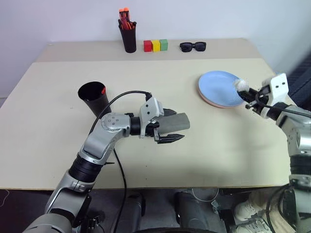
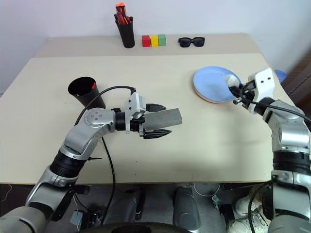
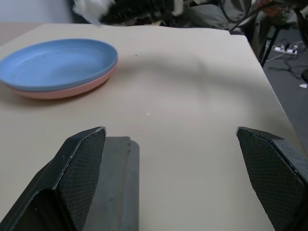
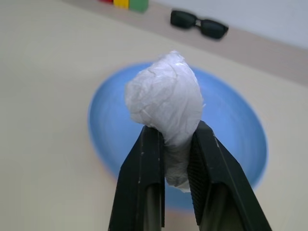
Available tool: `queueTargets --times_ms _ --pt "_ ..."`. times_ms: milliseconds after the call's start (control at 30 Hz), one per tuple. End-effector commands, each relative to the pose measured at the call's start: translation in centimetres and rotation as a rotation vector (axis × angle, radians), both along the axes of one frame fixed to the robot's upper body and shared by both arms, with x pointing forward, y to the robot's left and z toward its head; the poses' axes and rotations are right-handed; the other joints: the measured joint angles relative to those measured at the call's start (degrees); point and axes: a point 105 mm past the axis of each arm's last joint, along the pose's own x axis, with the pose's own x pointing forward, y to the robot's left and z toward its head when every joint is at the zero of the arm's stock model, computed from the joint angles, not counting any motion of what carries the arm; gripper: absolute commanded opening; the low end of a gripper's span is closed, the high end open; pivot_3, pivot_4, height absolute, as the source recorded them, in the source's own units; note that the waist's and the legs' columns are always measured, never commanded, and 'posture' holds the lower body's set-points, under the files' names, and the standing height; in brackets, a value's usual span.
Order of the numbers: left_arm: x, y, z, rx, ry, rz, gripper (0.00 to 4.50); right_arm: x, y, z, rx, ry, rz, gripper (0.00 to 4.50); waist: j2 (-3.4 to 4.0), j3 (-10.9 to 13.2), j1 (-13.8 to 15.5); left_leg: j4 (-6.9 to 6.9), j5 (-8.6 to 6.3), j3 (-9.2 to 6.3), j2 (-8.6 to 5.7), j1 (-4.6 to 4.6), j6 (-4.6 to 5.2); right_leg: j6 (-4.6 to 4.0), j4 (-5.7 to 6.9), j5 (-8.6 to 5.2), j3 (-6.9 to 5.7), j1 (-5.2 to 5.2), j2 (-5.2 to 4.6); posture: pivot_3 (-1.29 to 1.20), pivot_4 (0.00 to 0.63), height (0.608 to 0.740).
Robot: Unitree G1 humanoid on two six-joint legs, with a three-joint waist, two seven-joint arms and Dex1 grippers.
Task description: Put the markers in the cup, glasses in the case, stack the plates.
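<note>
I'm pinching a crumpled white wad [image 4: 166, 103], probably tissue, in my right gripper [image 4: 175, 139] over the stacked plates [image 1: 218, 89], left gripper [image 1: 170, 127] hanging wide open astride the case [image 1: 173, 123], next needing discarding.

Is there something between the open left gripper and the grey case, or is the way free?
Nothing visible stands between them. The left gripper is open with its fingers on either side of the grey case, which lies on the table. The right gripper holds a crumpled white tissue over the stacked plates, away from the case.
</note>
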Motion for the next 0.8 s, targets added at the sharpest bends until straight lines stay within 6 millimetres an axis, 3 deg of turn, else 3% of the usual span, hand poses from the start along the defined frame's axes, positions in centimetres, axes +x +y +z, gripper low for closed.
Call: queueTargets --times_ms 33,133,200,333,433,600,733,800 --pt "0.5 0.2 1.0 -0.015 -0.058 0.031 4.5 1.7 0.4 -0.2 -0.017 -0.009 0.002 0.63 0.0 0.0 -0.1 0.0 0.0 0.0 0.0 0.0 0.0 0.0 0.0 0.0 0.0 0.0 0.0 0.0 0.15 0.74" --pt "0.9 0.5 1.0 -0.016 -0.069 0.068 4.5 2.9 0.5 -1.0 -0.021 0.015 0.005 0.63 0.0 0.0 -0.1 -0.02 0.0 0.0 0.0 0.0 -0.01 -0.01 0.0 0.0 0.0 -0.01 0.0 0.0 0.15 0.74" --pt "1.0 0.7 1.0 -0.017 -0.07 0.085 4.5 3.4 0.7 -1.5 -0.021 0.03 0.013 1.19 0.0 0.0 -0.1 -0.06 0.01 0.0 0.0 0.0 -0.01 -0.01 0.01 0.0 0.0 -0.03 0.0 0.0 0.15 0.74" --pt "1.3 1.3 1.1 -0.015 -0.079 0.119 4.5 4.1 1.1 -2.0 -0.017 0.045 0.026 2.91 0.0 0.0 -0.3 -0.1 0.01 0.0 -0.01 0.0 -0.01 -0.01 -0.01 0.01 0.0 -0.04 0.0 0.0 0.15 0.74" --pt "1.9 1.7 1.4 -0.022 -0.107 0.164 4.5 4.4 1.0 -1.7 -0.025 0.021 0.014 4.46 0.01 0.0 -0.3 -0.1 0.01 -0.01 -0.01 0.0 -0.01 -0.01 0.0 0.01 0.0 -0.05 0.0 0.0 0.15 0.74" --pt "3.3 3.2 2.9 -0.134 -0.244 0.299 4.5 3.7 1.0 0.3 0.029 -0.09 0.047 4.46 0.01 0.0 -0.2 -0.1 0.01 -0.01 -0.01 0.0 -0.02 -0.01 -0.02 0.01 0.02 -0.04 0.0 0.0 0.15 0.74" --pt "2.2 5.1 2.9 -0.238 -0.22 0.233 4.5 0.6 1.9 1.0 0.058 -0.176 0.178 4.46 0.01 0.0 -0.1 -0.19 0.01 -0.07 0.01 0.0 -0.02 -0.01 -0.02 0.01 -0.01 -0.07 0.0 0.0 0.15 0.74" --pt "1.8 6.4 3.0 -0.276 -0.215 0.221 4.5 -1.0 2.5 0.4 0.084 -0.141 0.226 4.46 0.01 0.0 -0.1 -0.17 0.01 -0.06 0.0 -0.01 -0.02 -0.01 -0.01 0.01 -0.01 -0.08 0.0 0.0 0.15 0.74"
